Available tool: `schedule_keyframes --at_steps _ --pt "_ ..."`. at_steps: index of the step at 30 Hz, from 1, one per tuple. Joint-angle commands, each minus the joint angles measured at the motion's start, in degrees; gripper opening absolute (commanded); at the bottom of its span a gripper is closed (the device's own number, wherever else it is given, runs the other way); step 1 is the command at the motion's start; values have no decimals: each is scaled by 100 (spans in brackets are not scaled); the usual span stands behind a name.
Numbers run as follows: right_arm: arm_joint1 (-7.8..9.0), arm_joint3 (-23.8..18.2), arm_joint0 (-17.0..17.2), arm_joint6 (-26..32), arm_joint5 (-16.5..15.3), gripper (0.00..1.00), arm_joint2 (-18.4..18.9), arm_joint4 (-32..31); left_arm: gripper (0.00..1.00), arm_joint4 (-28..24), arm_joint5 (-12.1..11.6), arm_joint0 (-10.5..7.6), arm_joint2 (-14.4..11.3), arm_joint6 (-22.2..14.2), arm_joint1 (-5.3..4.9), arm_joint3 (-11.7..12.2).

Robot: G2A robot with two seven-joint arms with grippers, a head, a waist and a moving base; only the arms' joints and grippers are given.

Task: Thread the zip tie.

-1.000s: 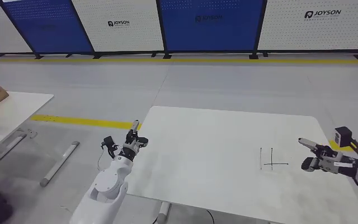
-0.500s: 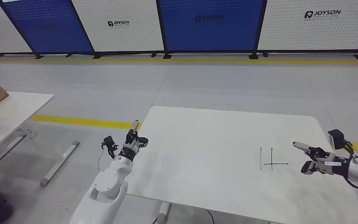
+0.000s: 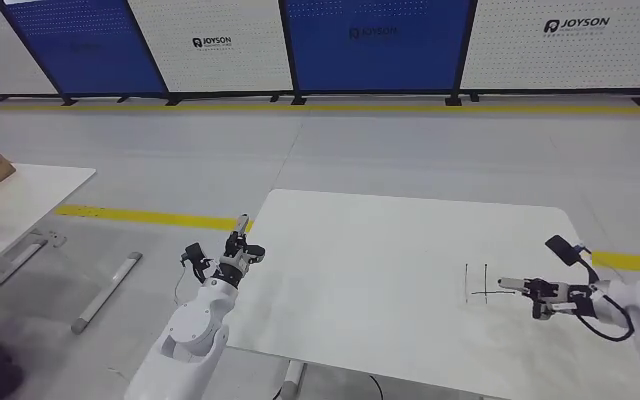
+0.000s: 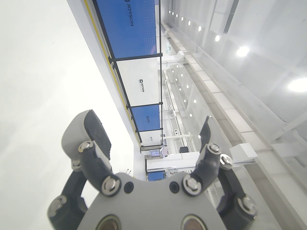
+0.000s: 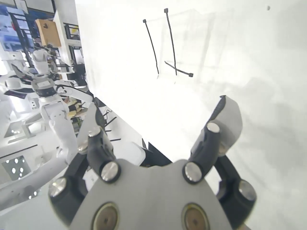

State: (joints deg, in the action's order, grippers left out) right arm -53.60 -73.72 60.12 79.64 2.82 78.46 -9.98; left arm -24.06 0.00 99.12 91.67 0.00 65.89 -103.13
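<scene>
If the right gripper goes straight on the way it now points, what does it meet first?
Most likely the head of the crosswise zip tie on the table, nearest the right gripper; depth is unclear.

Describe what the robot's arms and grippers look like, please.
The left arm and right arm are white rounded shells with black wrists and thin black cables. The left gripper and right gripper match: grey plate, silver screws, black links, grey-backed fingers with black pads.

left tool (image 4: 149, 114) spread wide (aimed forward), right tool (image 5: 158, 102) spread wide, pointing leftward
</scene>
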Motion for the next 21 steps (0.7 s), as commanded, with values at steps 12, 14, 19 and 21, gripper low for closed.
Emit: schedule_keyframes --at_steps 12,14,19,21 --pt "5 18 -19 0 -21 100 -37 35 100 0 0 0 0 0 0 0" --pt "-7 -152 32 0 -361 100 -117 287 100 0 0 0 0 0 0 0" --pt "261 117 204 0 -1642 100 -277 1032 100 0 0 0 0 0 0 0" --pt "354 188 159 0 -1821 100 -387 1189 100 0 0 0 0 0 0 0"
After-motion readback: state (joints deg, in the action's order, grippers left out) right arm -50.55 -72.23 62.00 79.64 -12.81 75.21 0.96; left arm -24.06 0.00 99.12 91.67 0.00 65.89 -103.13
